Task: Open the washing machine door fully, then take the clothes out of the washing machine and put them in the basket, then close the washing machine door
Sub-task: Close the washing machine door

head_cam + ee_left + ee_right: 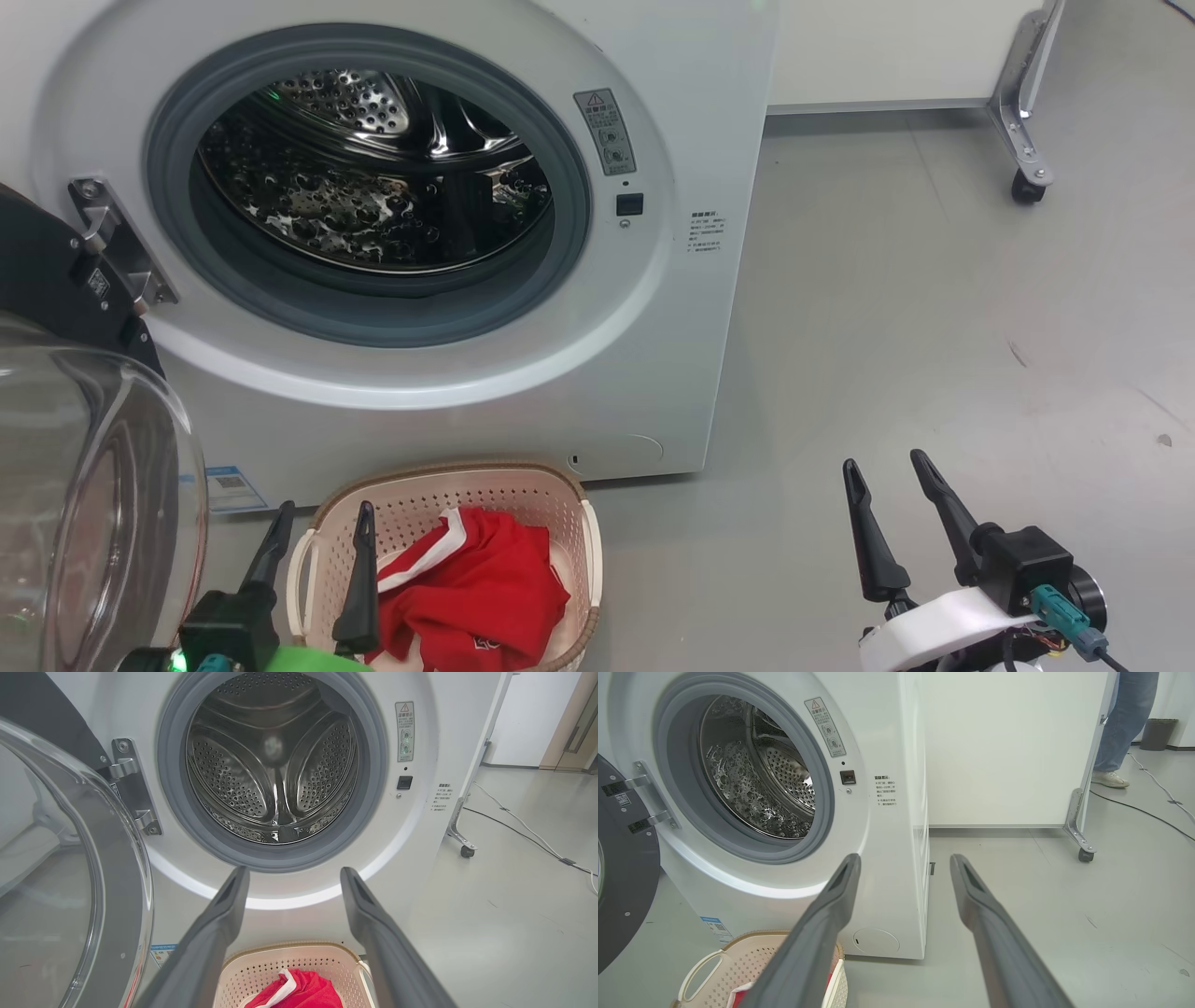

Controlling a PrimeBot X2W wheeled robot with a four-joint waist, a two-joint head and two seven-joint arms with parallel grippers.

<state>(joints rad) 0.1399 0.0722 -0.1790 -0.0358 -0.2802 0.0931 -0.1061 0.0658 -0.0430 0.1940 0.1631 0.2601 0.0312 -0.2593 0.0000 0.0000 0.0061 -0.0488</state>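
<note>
The white washing machine [653, 308] stands ahead with its steel drum [373, 177] showing no garments inside. Its round door [84, 504] hangs swung open at the left on a metal hinge [117, 247]; the glass bowl bulges toward me. On the floor in front sits the cream basket [523, 490] holding red clothes [476, 583] with white trim. My left gripper [322, 513] is open above the basket's left side, nothing between its fingers. My right gripper [887, 462] is open over bare floor to the right. The left wrist view looks into the drum [273, 760] over the basket [289, 963].
A white panel on a castor foot [1027, 182] stands behind the machine at the right. A person's leg and shoe [1111, 777] are beyond it, and cables [523, 833] trail over the grey floor. A dark bin [1157, 732] stands far back.
</note>
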